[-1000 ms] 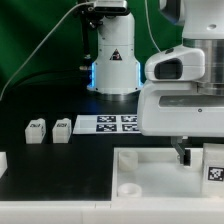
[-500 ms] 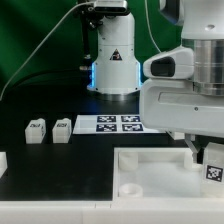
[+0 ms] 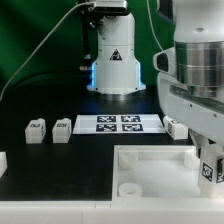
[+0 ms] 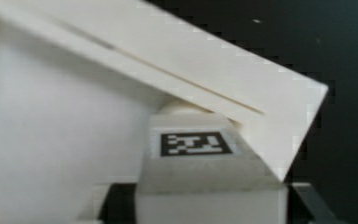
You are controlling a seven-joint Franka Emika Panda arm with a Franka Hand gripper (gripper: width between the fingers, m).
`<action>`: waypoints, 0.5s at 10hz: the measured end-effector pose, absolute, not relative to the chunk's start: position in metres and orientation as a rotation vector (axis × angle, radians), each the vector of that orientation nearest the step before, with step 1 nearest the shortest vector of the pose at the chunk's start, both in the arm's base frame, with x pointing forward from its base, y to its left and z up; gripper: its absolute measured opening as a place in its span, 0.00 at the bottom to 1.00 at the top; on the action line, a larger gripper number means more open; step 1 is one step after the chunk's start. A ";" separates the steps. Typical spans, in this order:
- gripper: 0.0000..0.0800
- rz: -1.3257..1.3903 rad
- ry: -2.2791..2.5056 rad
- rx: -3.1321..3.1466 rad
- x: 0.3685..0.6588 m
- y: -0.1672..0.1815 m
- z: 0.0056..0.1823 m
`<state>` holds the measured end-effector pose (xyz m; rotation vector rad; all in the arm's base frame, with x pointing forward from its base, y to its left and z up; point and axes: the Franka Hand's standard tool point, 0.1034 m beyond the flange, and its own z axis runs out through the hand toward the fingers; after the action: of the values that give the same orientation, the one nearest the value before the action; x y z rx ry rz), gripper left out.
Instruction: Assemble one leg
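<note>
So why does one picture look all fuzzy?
In the wrist view, the camera sits very close, so the panel and the tagged leg look soft. The exterior view is sharper, though the near arm blurs, and a blue glow marks the far base.

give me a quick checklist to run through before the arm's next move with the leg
1. Leg in the gripper: ok, the wrist view shows a tagged leg between the fingers.
2. Leg over the panel: ok, it sits at the panel's corner on the exterior view's right.
3. Leg lined up with a corner hole: cannot tell, the leg hides what is under it.
4. Spare legs out of the way: ok, two legs stand apart on the exterior view's left, a third behind the arm.
5. Marker board untouched: ok, flat behind the panel.
</note>
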<state>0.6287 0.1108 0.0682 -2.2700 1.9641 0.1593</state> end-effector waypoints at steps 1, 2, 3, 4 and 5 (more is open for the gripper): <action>0.37 0.187 2.123 -2.074 0.627 0.110 0.068; 0.37 0.198 2.247 -1.941 0.627 0.111 0.068; 0.37 0.204 2.320 -1.859 0.627 0.113 0.069; 0.37 0.205 2.388 -1.780 0.627 0.114 0.069; 0.37 0.201 2.426 -1.736 0.628 0.113 0.069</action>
<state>0.6277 0.1133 0.0690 -1.7356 2.4265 0.2012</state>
